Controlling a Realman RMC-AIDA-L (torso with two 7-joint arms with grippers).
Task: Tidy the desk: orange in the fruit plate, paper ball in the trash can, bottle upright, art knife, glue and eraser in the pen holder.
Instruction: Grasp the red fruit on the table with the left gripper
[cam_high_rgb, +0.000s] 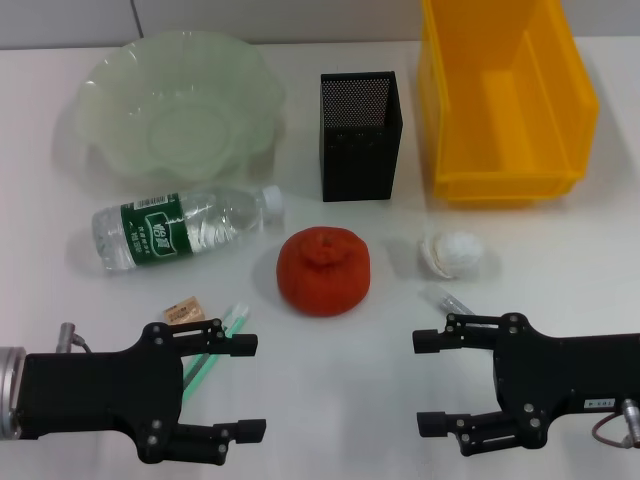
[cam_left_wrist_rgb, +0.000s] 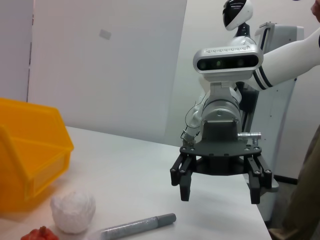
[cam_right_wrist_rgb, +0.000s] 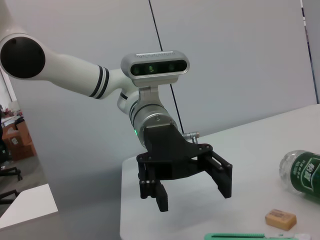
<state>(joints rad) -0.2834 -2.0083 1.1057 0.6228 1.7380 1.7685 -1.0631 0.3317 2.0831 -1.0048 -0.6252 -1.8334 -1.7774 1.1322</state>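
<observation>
The orange (cam_high_rgb: 323, 270) lies at the table's middle. The white paper ball (cam_high_rgb: 452, 253) lies to its right, with the silver glue stick (cam_high_rgb: 445, 298) just in front of it. The water bottle (cam_high_rgb: 185, 228) lies on its side on the left. The tan eraser (cam_high_rgb: 185, 312) and the green art knife (cam_high_rgb: 212, 352) lie by my left gripper (cam_high_rgb: 250, 388), which is open and empty; one finger is over the knife. My right gripper (cam_high_rgb: 426, 383) is open and empty, just in front of the glue. The right wrist view shows the left gripper (cam_right_wrist_rgb: 192, 196), the left wrist view the right gripper (cam_left_wrist_rgb: 220, 194).
The pale green fruit plate (cam_high_rgb: 110, 90) stands at the back left. The black mesh pen holder (cam_high_rgb: 360, 135) stands at the back middle. The yellow bin (cam_high_rgb: 505, 185) stands at the back right. All three look empty.
</observation>
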